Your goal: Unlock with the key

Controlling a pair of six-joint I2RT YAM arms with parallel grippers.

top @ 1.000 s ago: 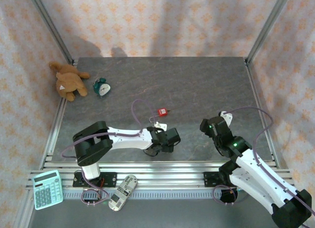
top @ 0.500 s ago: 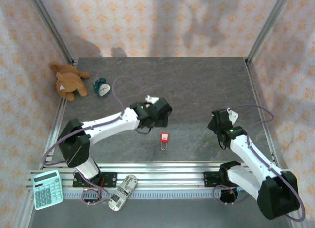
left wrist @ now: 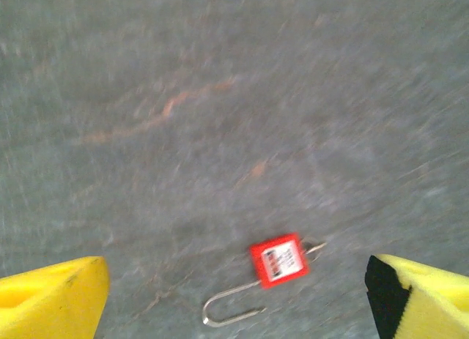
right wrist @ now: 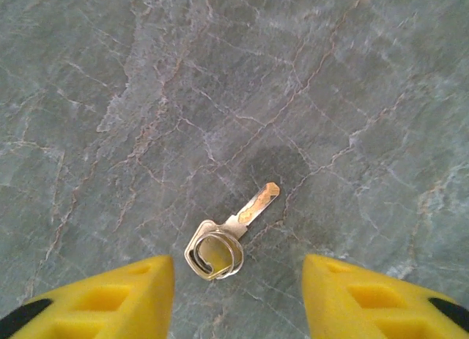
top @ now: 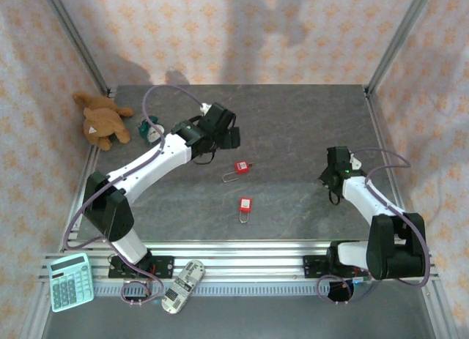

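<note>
Right gripper is partway open with nothing in it. Its yellow fingers sit either side of the small metal key on a split ring, which lies flat on the grey marbled counter just ahead. The key's long axis runs diagonally in the wrist view, blade up-right, ring down-left. Left gripper is wide open and empty over the farther red padlock, wire shackle trailing down-left. A second red padlock lies nearer the bases, shackle pointing at them. Brown teddy bear and teal alarm clock sit by the far-left edge, close together. There's bare counter all around the key.
</note>
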